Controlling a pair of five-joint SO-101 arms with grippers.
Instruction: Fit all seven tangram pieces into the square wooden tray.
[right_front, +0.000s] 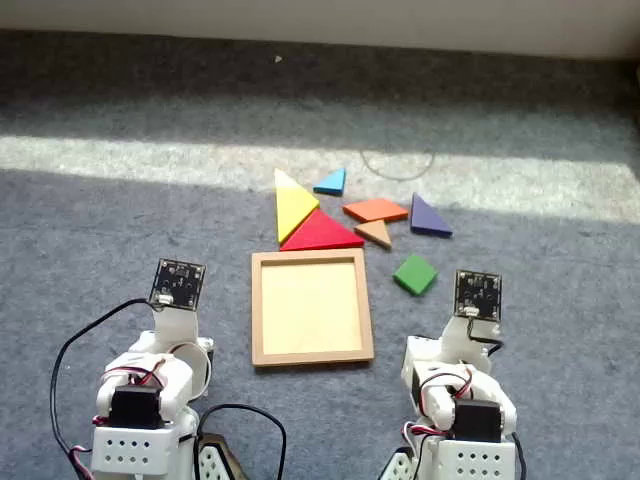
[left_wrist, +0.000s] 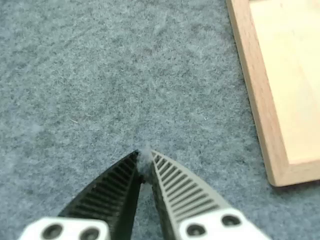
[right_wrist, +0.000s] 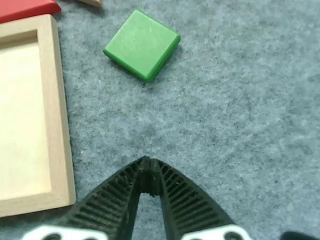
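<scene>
Left gripper (left_wrist: 145, 161) and right gripper (right_wrist: 146, 164) both closed, empty, flanking the tray (right_front: 309, 257); green square (right_wrist: 142, 44) near the right gripper

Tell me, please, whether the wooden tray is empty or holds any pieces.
Empty: the tray shows bare wood inside; the green square and red triangle lie outside it on the carpet.

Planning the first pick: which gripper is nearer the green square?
Right. The right gripper sits just short of the green square; the left gripper is across the tray.
</scene>
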